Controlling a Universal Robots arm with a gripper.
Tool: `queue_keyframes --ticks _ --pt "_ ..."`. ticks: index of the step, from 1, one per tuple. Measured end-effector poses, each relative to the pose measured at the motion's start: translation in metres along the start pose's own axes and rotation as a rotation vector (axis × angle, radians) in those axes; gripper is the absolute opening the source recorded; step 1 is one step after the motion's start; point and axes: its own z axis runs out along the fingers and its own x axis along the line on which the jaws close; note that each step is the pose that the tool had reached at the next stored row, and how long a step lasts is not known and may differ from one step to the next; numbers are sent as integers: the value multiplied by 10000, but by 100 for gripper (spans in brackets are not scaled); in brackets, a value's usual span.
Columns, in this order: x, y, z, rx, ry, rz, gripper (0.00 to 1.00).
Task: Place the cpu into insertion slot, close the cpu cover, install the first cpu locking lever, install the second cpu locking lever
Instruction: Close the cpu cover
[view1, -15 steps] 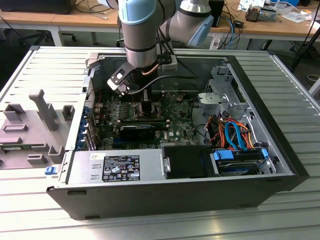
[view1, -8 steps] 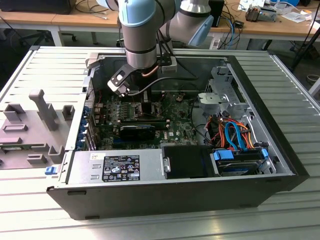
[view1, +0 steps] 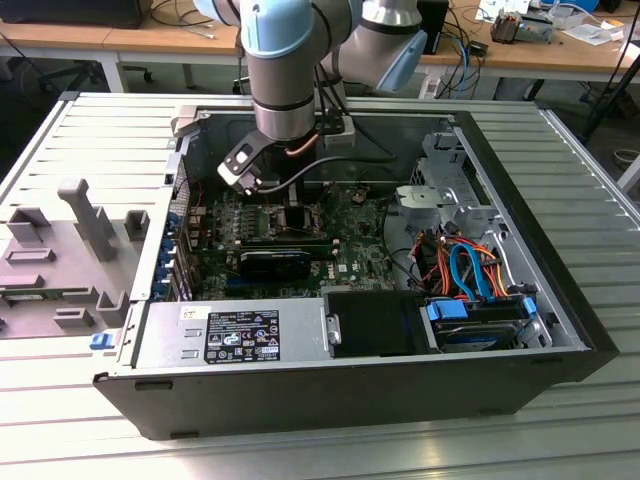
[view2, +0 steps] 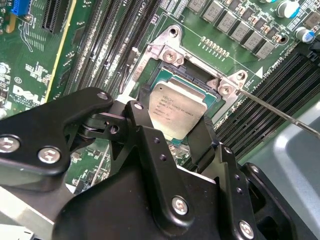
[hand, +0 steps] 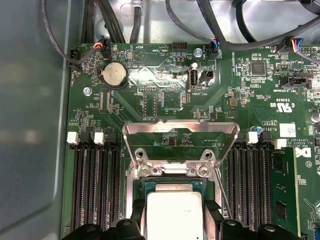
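**Exterior view.** The arm (view1: 285, 70) descends from the upper centre of the frame into an open case (view1: 560, 330) lying on a slatted table (view1: 90, 130). Its wrist hangs over the green board (view1: 355, 255) at frame centre. A grey fixture (view1: 75, 250) lies outside the case on the exterior view's left. Blue and orange cables (view1: 470, 275) sit in the case's lower right.

**First wrist view.** The gripper (hand: 175, 220) is closed to the chip's width. Its black fingers (hand: 138, 216) press against two opposite edges of the cpu (hand: 174, 212), gripping it. The cpu lies within the rim of the slot (hand: 172, 186); whether it is fully seated cannot be told. The cover (hand: 180, 131) is tilted up and open, hinged at the slot edge farthest from the gripper, and is not over the cpu. A thin lever (hand: 223, 200) runs between the slot and the memory slots (hand: 250, 190). A coin cell (hand: 114, 75) sits well apart, beyond the cover.

**Second wrist view.** One finger flanks each side of the cpu, whose silver top faces up. The slot's dark frame shows just beyond the chip. The lever angles away from a slot corner, over the memory slots.
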Motion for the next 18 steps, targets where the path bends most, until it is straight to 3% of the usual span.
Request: queue_keyframes --ticks 10,12,13,18 --pt "1 6 2 -1 1 -1 55" --pt "3 9 8 -10 13 -2 56" --pt "1 7 3 -1 1 -2 62" --pt "1 5 -18 -2 13 1 62"
